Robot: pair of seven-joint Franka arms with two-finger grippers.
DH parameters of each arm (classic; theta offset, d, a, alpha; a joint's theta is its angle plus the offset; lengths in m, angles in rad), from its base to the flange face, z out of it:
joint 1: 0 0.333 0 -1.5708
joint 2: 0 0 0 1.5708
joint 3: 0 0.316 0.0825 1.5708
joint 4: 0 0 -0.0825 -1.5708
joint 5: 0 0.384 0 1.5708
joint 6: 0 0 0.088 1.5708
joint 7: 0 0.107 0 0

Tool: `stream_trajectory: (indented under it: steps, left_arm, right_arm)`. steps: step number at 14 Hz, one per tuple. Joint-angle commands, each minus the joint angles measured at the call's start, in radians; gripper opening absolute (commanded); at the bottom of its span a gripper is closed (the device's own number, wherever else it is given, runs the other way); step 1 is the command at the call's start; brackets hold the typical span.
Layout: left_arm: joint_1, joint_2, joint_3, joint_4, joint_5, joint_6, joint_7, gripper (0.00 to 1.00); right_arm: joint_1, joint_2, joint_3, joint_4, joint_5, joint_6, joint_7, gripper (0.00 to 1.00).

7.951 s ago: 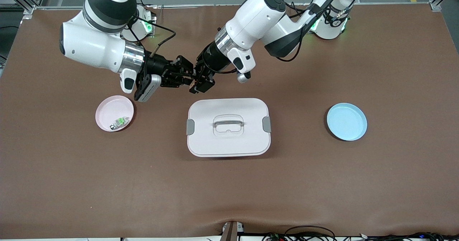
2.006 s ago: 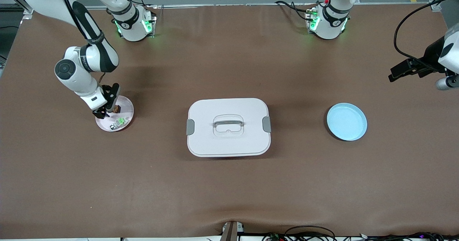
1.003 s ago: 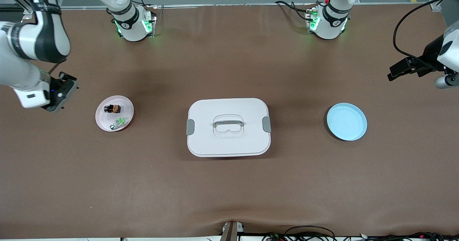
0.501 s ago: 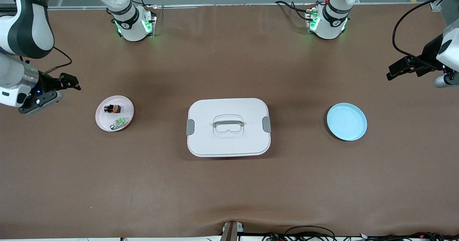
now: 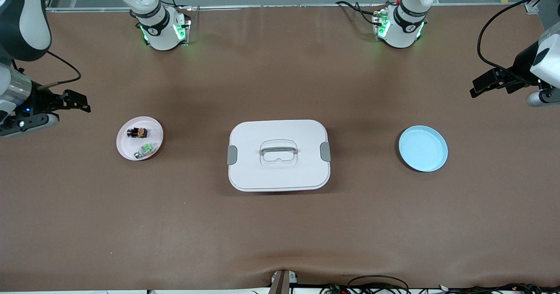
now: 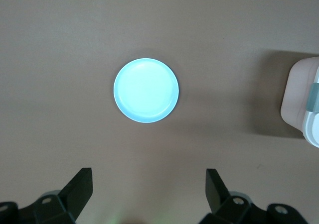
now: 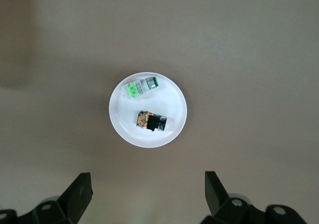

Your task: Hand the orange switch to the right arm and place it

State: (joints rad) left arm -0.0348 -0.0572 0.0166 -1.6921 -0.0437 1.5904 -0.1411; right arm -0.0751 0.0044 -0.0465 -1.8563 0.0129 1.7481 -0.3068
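Placement done: orange switch [image 5: 137, 132] lying in pink plate [image 5: 127, 147] near right arm's table end. Right gripper [image 5: 77, 102] and left gripper [image 5: 481, 86] spread, empty, over table ends. Next: park.

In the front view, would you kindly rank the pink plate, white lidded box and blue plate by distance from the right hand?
1. Pink plate, toward the right arm's end, nearest the right hand.
2. White lidded box, mid-table.
3. Blue plate, toward the left arm's end.

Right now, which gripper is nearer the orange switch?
Right. The right gripper hangs beside the pink plate holding the orange switch; the left gripper is near the blue plate.
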Motion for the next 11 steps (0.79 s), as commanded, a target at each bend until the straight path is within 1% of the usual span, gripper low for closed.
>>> stream_trajectory:
  steps: [1,6,8,10,11]
  left_arm:
    - [-0.027,-0.036,0.036,-0.029,-0.002,0.003,0.018,1.00]
    - [-0.022,-0.038,0.028,-0.034,-0.002,0.005,0.018,1.00]
    - [-0.016,-0.041,0.014,-0.034,-0.001,0.005,0.018,1.00]
    - [-0.002,-0.053,0.000,-0.034,-0.001,0.005,0.021,1.00]
    - [-0.001,-0.065,-0.001,-0.034,-0.001,0.005,0.021,1.00]
  right_arm:
    - [0.008,0.005,0.001,0.063,-0.002,-0.035,0.113,1.00]
    - [0.003,0.005,-0.003,0.239,-0.002,-0.125,0.117,1.00]
    - [0.008,0.009,-0.001,0.279,0.001,-0.124,0.121,1.00]
    - [0.011,0.008,0.001,0.276,0.010,-0.131,0.120,1.00]
    - [0.021,0.008,0.001,0.279,0.001,-0.119,0.120,1.00]
